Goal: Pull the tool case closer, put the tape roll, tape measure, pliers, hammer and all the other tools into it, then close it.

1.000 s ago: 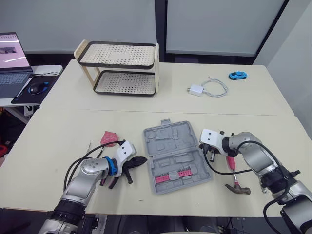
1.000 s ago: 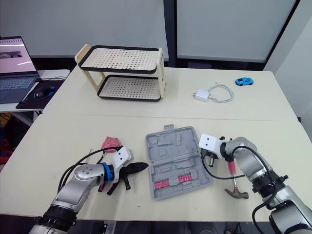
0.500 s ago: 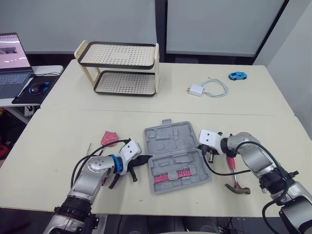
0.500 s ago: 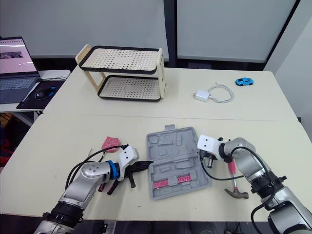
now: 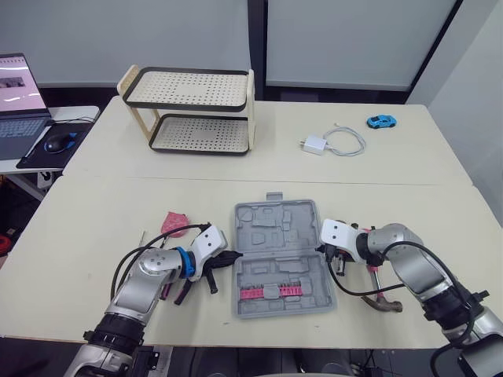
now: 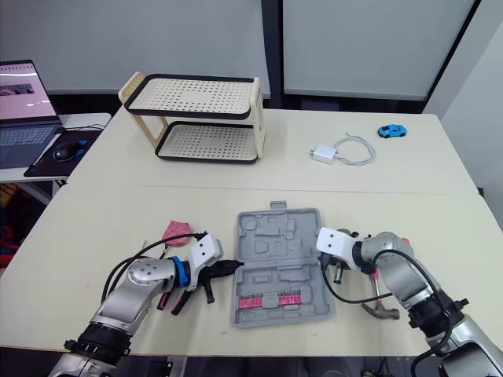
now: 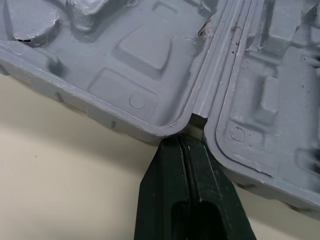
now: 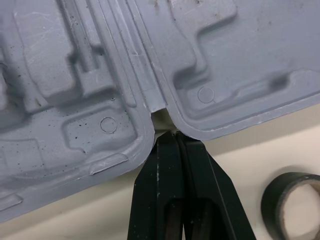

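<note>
An open grey moulded-plastic tool case point(image 5: 275, 236) lies flat on the pale cream desk point(image 5: 102, 212), close to the robot. Its hinge runs from side to side, and a row of pink-red bits point(image 5: 271, 291) sits in the half nearer the robot.

The left tool point(image 7: 184, 144) has its two black fingers pressed together with nothing between them. Their tips are set into the hinge notch on the case's left edge. The right tool point(image 8: 173, 137) is the same, fingers closed on nothing and tips at the hinge notch on the case's right edge.

A black tape roll point(image 8: 294, 201) lies on the desk just beside the case's right edge, near the right tool. A pink-handled hammer point(image 5: 374, 276) lies farther to the right of the case, its metal head towards the robot. Left of the case, pliers with dark and red handles point(image 5: 181, 293) are partly hidden under the left arm, and a small pink item point(image 5: 176, 221) lies beyond them.

Well beyond the case stands a two-tier cream perforated rack with black rims point(image 5: 189, 88). To the case's far right are a white charger with a coiled cable point(image 5: 313, 144) and a small blue toy car point(image 5: 382, 122).
</note>
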Available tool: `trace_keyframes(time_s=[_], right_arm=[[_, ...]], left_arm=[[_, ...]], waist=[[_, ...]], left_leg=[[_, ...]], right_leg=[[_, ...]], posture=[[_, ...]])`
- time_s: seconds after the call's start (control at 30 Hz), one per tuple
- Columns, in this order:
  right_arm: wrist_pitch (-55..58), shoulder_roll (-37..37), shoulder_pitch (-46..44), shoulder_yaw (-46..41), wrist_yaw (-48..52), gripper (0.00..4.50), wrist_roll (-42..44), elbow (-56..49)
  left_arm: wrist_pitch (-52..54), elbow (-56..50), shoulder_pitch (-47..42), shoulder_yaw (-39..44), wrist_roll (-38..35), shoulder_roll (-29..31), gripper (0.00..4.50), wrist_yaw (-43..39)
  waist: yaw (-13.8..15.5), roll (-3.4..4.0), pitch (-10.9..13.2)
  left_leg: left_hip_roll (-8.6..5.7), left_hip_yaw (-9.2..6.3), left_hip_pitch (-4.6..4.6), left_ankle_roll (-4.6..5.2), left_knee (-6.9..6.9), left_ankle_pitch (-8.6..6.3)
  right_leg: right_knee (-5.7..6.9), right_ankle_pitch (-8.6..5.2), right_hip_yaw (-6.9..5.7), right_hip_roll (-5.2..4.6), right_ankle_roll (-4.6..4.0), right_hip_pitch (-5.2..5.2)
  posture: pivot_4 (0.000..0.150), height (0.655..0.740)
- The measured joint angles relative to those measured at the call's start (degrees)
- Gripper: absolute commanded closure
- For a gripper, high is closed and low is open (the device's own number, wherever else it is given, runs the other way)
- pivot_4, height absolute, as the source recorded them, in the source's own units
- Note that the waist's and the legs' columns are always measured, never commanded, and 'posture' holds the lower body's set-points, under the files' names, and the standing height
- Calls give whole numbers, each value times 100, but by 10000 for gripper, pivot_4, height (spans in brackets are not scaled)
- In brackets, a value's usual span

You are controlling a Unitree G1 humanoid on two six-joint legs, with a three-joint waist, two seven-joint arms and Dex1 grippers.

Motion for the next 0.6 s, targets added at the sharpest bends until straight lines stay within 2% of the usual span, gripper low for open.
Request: trace_keyframes(time_s=[0.6], right_arm=[[1487, 39, 1009, -38, -190, 44458, 191, -1645]], left_arm=[[385, -865, 572, 0, -13, 618, 45000, -458]], waist=[[11, -1, -1]], left_leg=[[0, -8, -1, 0, 0, 0]], right_leg=[[0, -1, -5, 2, -1, 1]], posture=[[1500, 7350]])
